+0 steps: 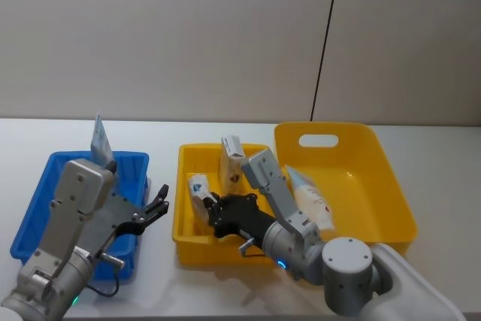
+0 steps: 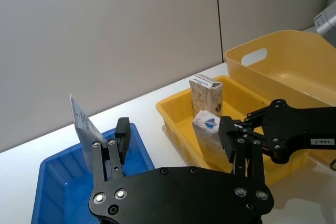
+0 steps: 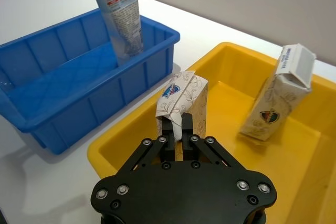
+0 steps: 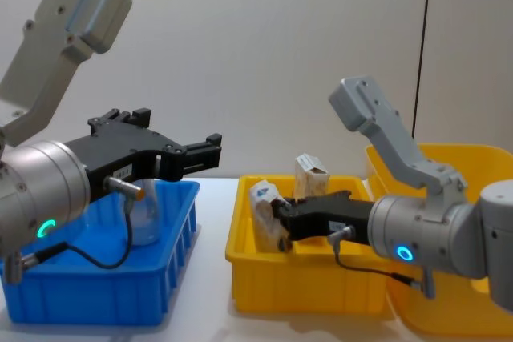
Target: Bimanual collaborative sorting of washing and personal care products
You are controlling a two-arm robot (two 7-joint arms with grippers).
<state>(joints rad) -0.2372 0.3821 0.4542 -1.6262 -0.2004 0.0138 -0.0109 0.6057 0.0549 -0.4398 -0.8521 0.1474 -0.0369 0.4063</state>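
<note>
Carton (image 1: 198, 192) in small yellow bin (image 1: 184, 242), head view: right tool (image 1: 213, 212) pinches it. Right wrist view: thin grip on carton's (image 3: 181, 103) lower edge; slippage likely. Chest view: left tool (image 4: 210, 148) spread above blue bin (image 4: 172, 278); collision possible.

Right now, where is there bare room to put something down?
The blue bin floor is bare beside its upright tube. The big yellow tub is free right of its tube. The small yellow bin is crowded: two cartons and the right gripper.
</note>
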